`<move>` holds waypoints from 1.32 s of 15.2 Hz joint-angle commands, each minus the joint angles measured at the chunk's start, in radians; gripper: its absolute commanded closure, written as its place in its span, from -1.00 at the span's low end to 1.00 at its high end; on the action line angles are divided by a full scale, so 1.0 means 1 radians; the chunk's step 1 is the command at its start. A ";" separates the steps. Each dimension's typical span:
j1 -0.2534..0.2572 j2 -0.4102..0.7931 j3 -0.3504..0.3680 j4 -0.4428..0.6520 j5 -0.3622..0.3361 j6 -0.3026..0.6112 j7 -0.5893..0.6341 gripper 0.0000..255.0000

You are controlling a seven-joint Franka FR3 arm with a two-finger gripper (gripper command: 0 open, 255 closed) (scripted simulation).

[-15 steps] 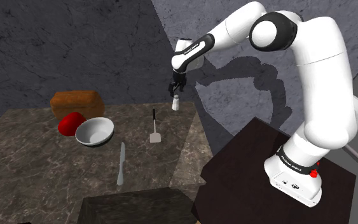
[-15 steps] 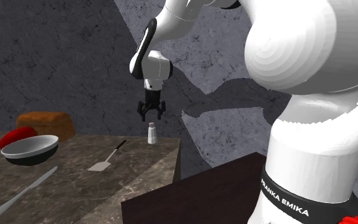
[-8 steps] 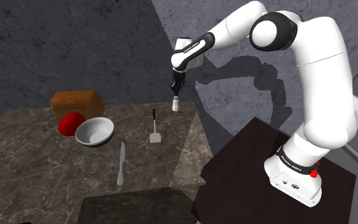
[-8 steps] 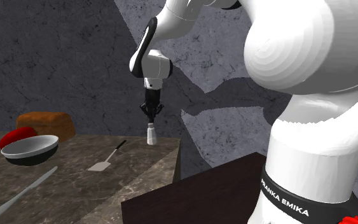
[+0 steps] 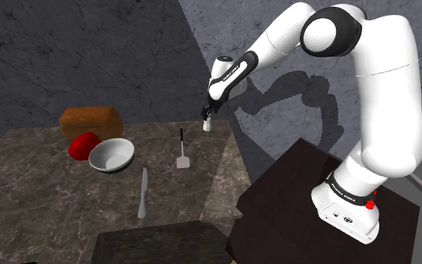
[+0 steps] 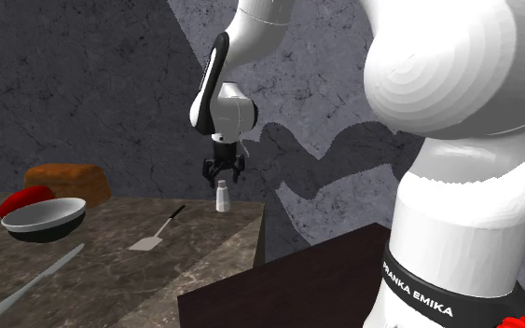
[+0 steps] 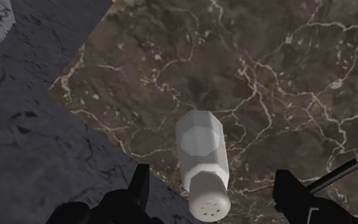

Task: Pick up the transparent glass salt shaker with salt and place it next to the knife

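Salt shaker point(image 7: 201, 159) parked upright, right below the gripper point(image 7: 213, 175)
Fingers are spread apart, nothing touched; a straight drop looks needed.

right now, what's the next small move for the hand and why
Probably lower the hand straight down. Its fingers stand apart above the salt shaker, which sits upright on the marbled tabletop roughly midway between them, untouched. Dropping should bring the fingers alongside its body, ready for a grasp.

Whitish salt shaker point(image 5: 208, 124) stands upright (holed cap uppermost); grey knife point(image 5: 142, 193) lies flat, well apart.
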 commanded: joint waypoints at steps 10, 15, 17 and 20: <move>0.014 0.085 -0.012 0.012 -0.005 0.114 0.021 -1.00; 0.014 0.085 -0.012 0.012 -0.005 0.114 0.021 1.00; 0.014 0.085 -0.012 0.012 -0.005 0.114 0.021 1.00; 0.014 0.085 -0.012 0.013 -0.005 0.113 0.021 1.00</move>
